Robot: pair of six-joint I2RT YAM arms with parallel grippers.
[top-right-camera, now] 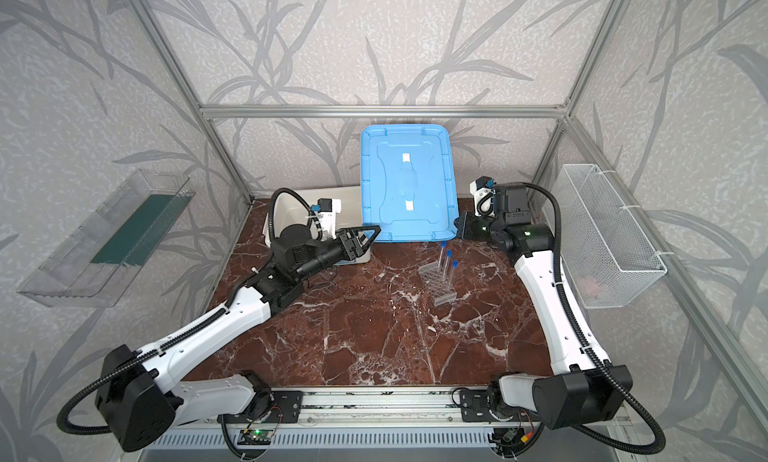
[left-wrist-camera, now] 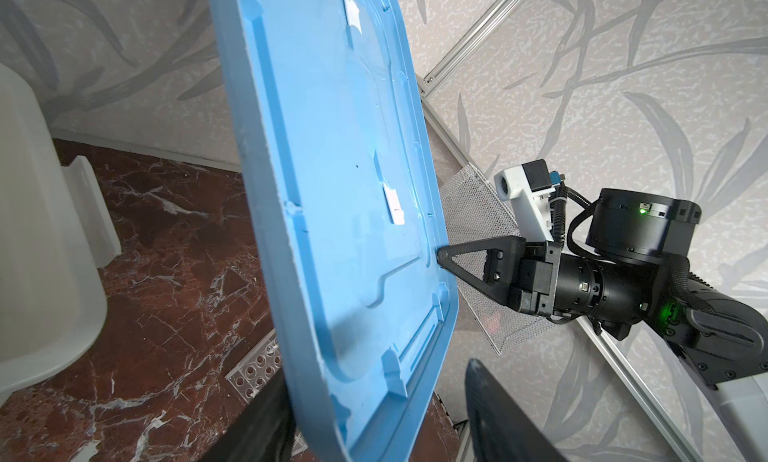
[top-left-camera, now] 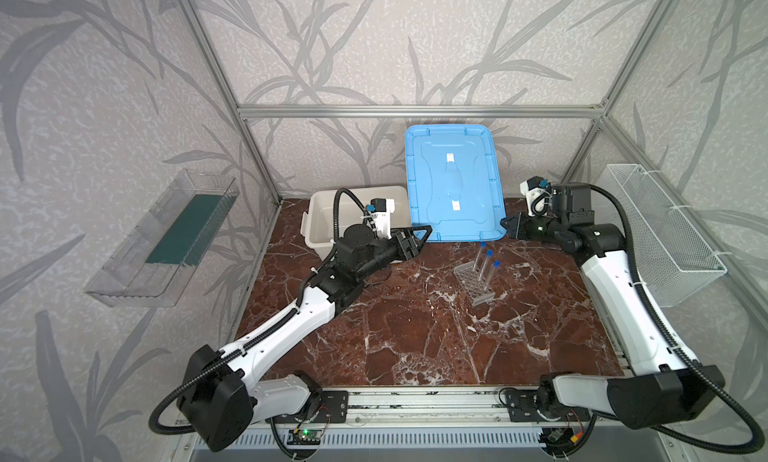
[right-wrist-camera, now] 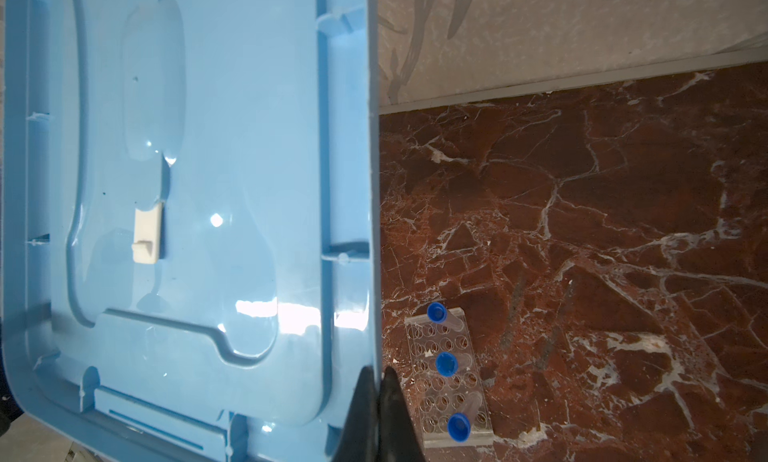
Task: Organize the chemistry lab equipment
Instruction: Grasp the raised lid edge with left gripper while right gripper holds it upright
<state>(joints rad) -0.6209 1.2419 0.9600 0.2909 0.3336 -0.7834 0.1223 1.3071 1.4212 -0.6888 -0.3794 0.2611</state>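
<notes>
Blue lid (left-wrist-camera: 345,190) between the 2 fingers of the left tool (left-wrist-camera: 374,381), right tool (left-wrist-camera: 441,256) on its rim.

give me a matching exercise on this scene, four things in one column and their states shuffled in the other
1 blue lid
2 white tub
3 test tubes
4 right claw

a shut on the lid's rim
b standing in the clear rack
c upright, off the tub
d uncovered, back left of the table

Pairs: 1-c, 2-d, 3-b, 4-a
</notes>
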